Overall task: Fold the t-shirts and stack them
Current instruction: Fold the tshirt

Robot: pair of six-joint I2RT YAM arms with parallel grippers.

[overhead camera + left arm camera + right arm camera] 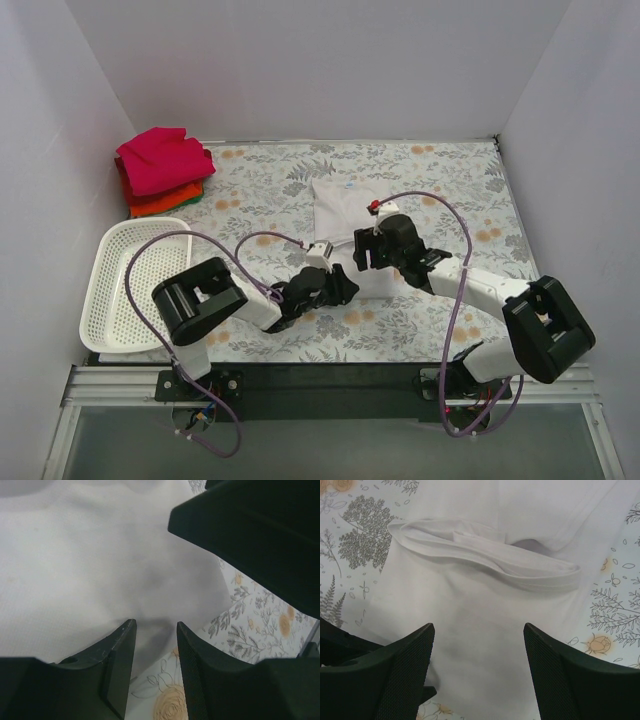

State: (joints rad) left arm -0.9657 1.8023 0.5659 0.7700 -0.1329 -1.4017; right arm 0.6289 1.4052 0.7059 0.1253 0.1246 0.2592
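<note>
step: folding white t-shirt [340,208], part-folded, lying mid-surface [450,180] | left tool [155,625]: jaws narrowed but not clenched, poised at the shirt's edge | right tool [477,626]: released, wide, over the cloth | folded stack [160,165]: far left corner | advice: pinch both layers together, lift both sides evenly, avoid dragging.

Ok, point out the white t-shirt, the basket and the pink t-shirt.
white t-shirt [335,205]: top view, far part by the collar.
basket [112,315]: top view, mesh floor.
pink t-shirt [160,160]: top view, middle of its top face.
</note>
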